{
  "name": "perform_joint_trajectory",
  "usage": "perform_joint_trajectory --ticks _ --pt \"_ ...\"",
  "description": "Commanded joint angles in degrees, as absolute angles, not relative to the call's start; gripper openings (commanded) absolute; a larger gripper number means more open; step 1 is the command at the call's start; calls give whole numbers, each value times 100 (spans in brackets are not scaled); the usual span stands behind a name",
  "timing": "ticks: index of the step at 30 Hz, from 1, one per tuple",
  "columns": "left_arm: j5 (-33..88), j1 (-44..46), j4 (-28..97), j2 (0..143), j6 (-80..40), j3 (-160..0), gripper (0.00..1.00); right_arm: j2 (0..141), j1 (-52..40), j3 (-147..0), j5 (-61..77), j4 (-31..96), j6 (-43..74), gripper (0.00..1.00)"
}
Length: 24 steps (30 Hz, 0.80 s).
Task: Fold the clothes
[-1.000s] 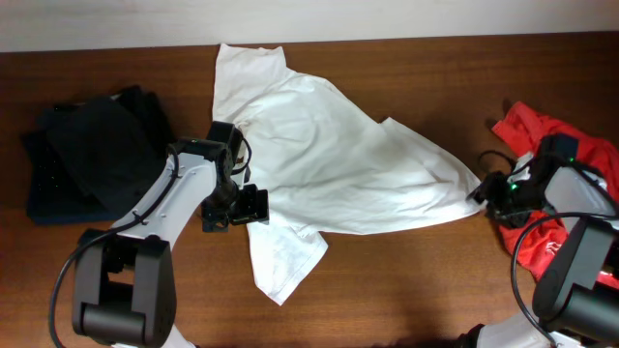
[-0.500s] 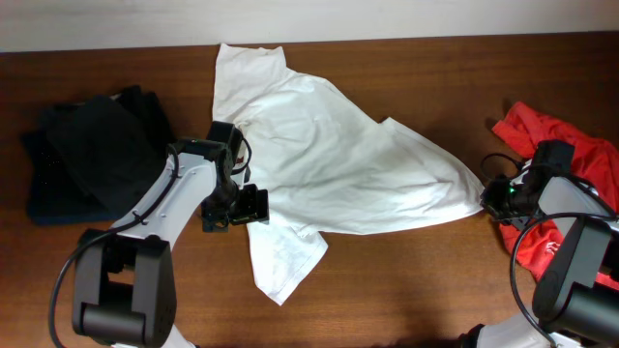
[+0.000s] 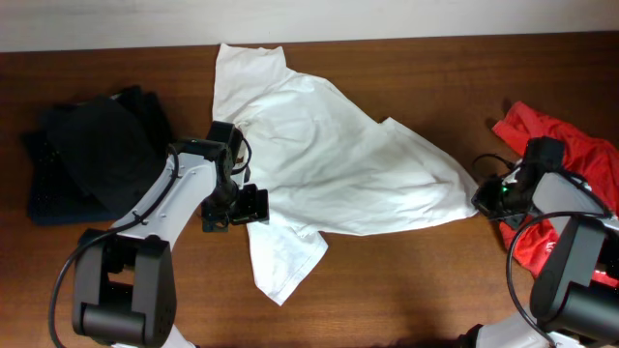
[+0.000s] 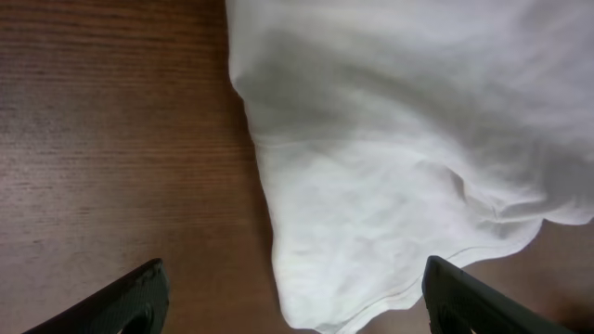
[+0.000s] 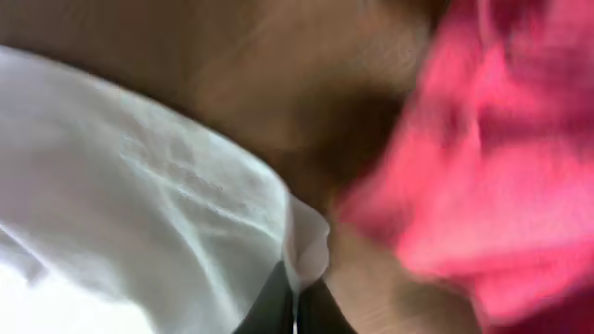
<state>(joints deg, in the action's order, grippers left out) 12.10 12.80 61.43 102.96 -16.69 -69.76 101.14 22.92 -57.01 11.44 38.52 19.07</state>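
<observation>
The white shirt point(image 3: 338, 164) lay spread across the middle of the counter point(image 3: 416, 290), between a black pile point(image 3: 92, 155) by the left edge and a red garment point(image 3: 556, 155) by the right. The left fingers point(image 3: 253, 205) stood wide apart over its lower flap, gripping nothing; the right fingers point(image 3: 481, 196) looked pinched together on its right-hand corner, just beside the red garment, though that wrist view was blurred.

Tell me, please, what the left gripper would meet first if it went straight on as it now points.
Probably the shirt: it lies straight ahead of the left gripper, between its open fingers, though depth is unclear.
</observation>
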Motion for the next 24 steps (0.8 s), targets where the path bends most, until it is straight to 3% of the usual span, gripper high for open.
perform_joint_trajectory --ticks 1,5,11,24 --pt "1288 1313 6108 10186 -1704 -7006 93 9935 2259 -6733 1041 4547 1802 4" --pt "1293 1315 6038 10189 -1704 -7000 93 9872 2460 -8862 305 6208 1693 4" --pt "1822 1555 5745 10189 -1546 -6954 93 9872 3059 -10949 1 7201 1702 4" --pt "2314 3072 2753 10348 -1647 -6379 93 9885 3072 -11010 -5 7393 1702 4"
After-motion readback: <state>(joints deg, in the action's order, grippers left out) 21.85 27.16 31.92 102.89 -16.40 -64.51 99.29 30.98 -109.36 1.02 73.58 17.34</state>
